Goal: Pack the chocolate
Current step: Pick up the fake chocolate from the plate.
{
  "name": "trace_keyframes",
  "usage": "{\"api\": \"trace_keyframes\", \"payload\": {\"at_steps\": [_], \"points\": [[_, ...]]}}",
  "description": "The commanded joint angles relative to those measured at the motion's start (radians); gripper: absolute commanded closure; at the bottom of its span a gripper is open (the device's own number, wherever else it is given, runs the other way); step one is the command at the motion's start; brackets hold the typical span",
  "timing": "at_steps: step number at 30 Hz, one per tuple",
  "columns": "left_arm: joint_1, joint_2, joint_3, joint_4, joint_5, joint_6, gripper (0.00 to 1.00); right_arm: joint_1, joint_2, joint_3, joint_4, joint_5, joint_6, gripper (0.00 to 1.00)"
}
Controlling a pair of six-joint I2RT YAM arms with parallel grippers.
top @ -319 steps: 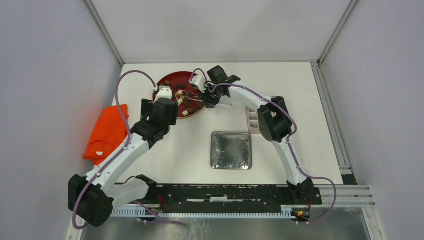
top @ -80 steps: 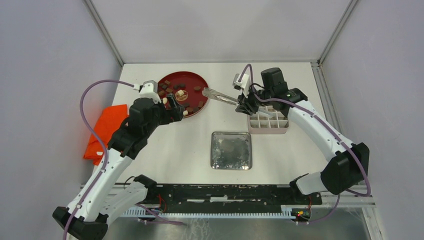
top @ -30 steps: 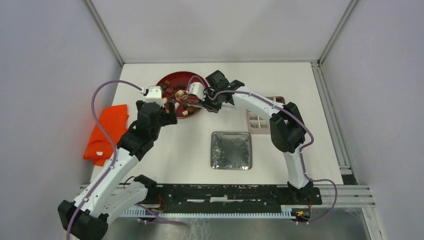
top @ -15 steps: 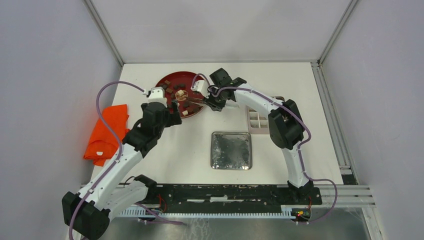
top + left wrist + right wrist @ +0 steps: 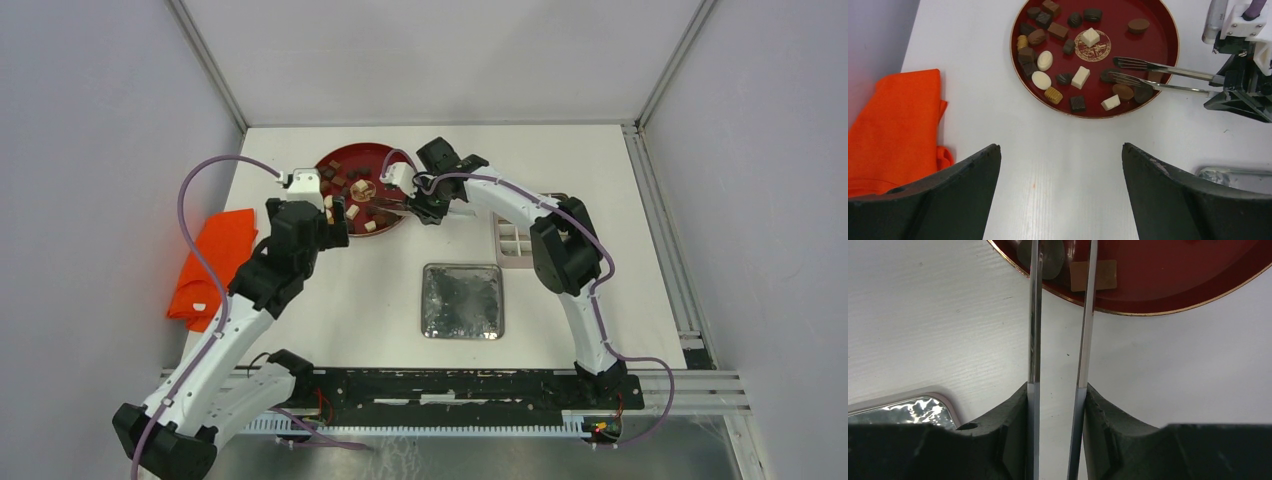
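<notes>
Several bite-size chocolates (image 5: 1081,77), dark, light brown and cream-white, lie on the round red plate (image 5: 1153,42) at the back left of the table. My right gripper (image 5: 1055,390) is shut on metal tongs (image 5: 1168,80). The tongs' two arms stand slightly apart, their tips over the plate's right part beside a brown oval piece (image 5: 1123,91); nothing is visibly pinched between them. My left gripper (image 5: 1060,146) hangs open and empty over bare table just in front of the plate. From above, the plate (image 5: 345,160) sits between the left gripper (image 5: 335,222) and the right gripper (image 5: 415,200).
A pale box with grid compartments (image 5: 510,243) stands right of the plate, partly hidden by my right arm. A shiny metal tray (image 5: 462,300) lies mid-table. An orange cloth (image 5: 210,265) lies at the left edge.
The tongs have stayed over the plate's right part, shifting only slightly. My left gripper has risen a little, still open.
</notes>
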Motion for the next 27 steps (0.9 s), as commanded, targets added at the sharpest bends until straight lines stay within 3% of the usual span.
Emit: {"api": "trace_keyframes", "payload": {"at_steps": [1,27], "points": [[0.004,-0.022,-0.019,0.035,-0.045,0.100,0.04,0.002,-0.006,0.046,0.014,-0.007,-0.013,0.57],[0.004,0.002,-0.084,0.085,-0.032,0.069,0.05,0.005,0.063,0.132,-0.021,-0.068,0.002,0.56]]}}
